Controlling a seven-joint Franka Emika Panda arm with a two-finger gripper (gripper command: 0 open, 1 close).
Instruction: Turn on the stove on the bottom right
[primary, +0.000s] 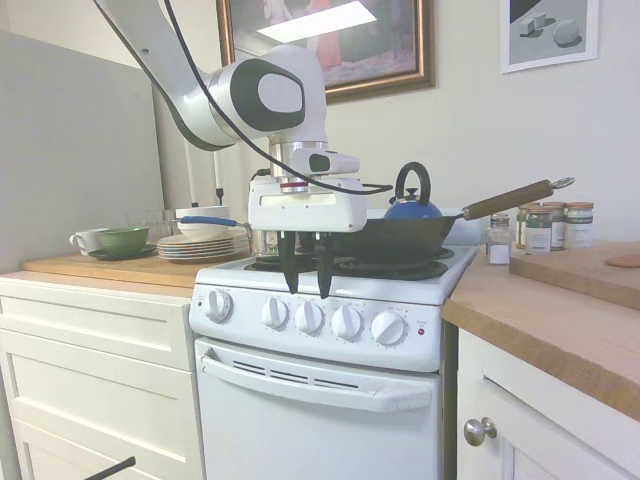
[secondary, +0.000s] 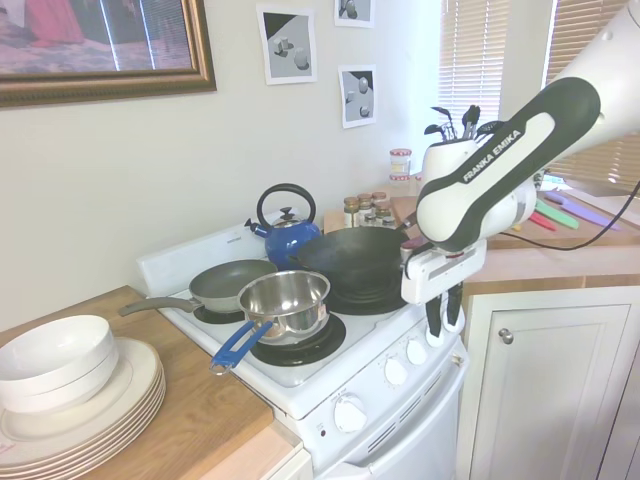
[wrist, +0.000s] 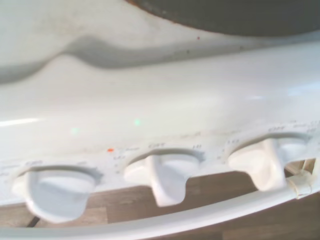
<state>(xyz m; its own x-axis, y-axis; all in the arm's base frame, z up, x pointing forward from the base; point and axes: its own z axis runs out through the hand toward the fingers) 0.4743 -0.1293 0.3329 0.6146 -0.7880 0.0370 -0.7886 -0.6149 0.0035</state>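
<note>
The white stove (primary: 320, 400) stands between cream cabinets, with a row of round white knobs (primary: 309, 317) across its front panel and a small red light (primary: 421, 333) at the row's right end. My gripper (primary: 306, 284) points down just in front of the stove's top edge, above the second and third knobs from the left, touching neither. Its two dark fingers (primary: 289, 270) stand apart with nothing between them. From the other side the gripper (secondary: 445, 318) hangs over the knobs (secondary: 417, 351) near the stove's corner. The wrist view shows three knobs (wrist: 165, 175) close up.
A black wok (primary: 390, 240) with a wooden handle sits on a front burner right behind the gripper, a blue kettle (primary: 412, 200) behind it. A steel saucepan (secondary: 285, 300) and a frying pan (secondary: 230, 283) fill the other burners. Stacked plates (secondary: 80, 400) and spice jars (primary: 545, 228) stand on the counters.
</note>
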